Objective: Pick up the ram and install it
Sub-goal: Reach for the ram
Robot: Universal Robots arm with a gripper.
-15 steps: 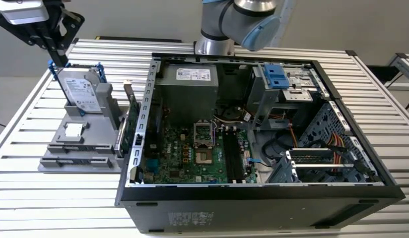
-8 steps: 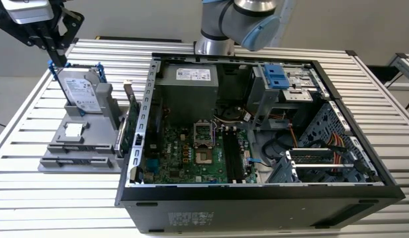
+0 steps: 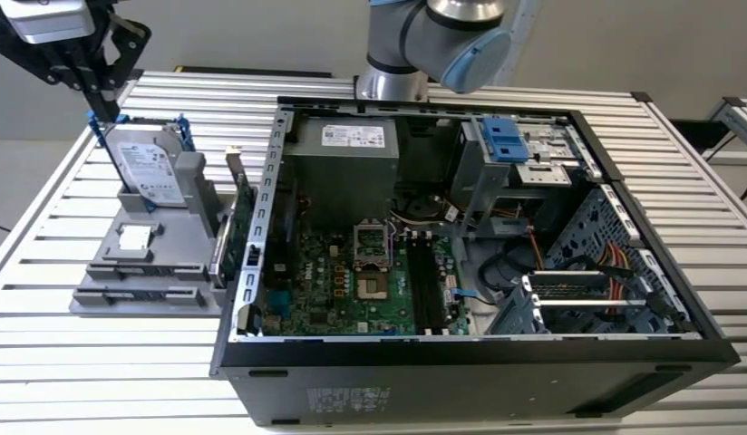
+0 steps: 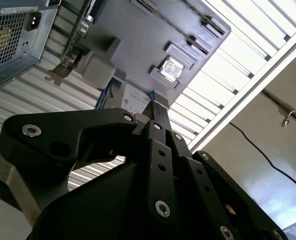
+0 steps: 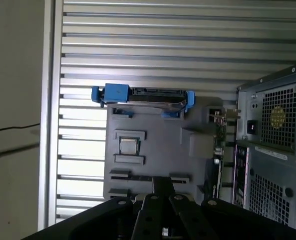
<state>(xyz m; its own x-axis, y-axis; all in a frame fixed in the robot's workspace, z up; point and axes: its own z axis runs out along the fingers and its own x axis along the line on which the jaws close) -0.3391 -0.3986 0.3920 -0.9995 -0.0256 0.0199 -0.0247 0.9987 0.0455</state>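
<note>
Slatted aluminium table [image 3: 108, 372] carries one open black PC tower [image 3: 470, 372] lying on its side mid-frame in the exterior view, motherboard facing up. The first wrist view catches its grilled rear panel [image 5: 272, 115] instead. One flat grey fixture tray [image 3: 174, 254] sits at the exterior view's left. The black gripper [image 3: 105, 104] hangs in that frame's upper left, above the tray. In the first wrist view its fingertips [image 5: 158, 187] are pressed together into one narrow dark bar. The ram isn't nipped in there, tbh. On the tray: one silver hard drive with blue bracket [image 3: 150, 168] standing upright, one green circuit card [image 3: 244, 222], and one small square chip [image 3: 134, 237].
</note>
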